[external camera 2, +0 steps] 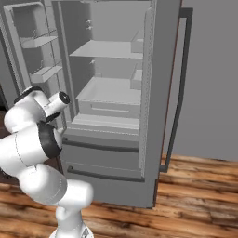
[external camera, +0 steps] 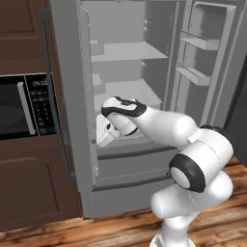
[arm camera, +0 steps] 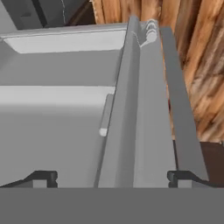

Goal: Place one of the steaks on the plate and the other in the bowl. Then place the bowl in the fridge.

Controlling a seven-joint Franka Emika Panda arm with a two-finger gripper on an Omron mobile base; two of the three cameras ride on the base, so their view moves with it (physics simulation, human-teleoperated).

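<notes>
Now the fridge (external camera: 144, 62) stands with both doors swung wide, grey shelves bare, presumably opened to take the bowl. The white arm reaches toward the edge of its left-hand door (external camera: 72, 96), the end effector (arm camera: 111, 177) spread wide and holding nothing, its two dark tips on either side of that door's edge. A black-fronted microwave (external camera: 21, 106) sits in the wooden cabinets to the left; its keypad markings are too small to read, and no brand or label can be made out.

My pincer (arm camera: 112, 177) stands wide open and empty, fingertips (arm camera: 43, 176) apart over the fridge (arm camera: 65, 109) door's grey edge, wooden floor (arm camera: 197, 57) beyond.
</notes>
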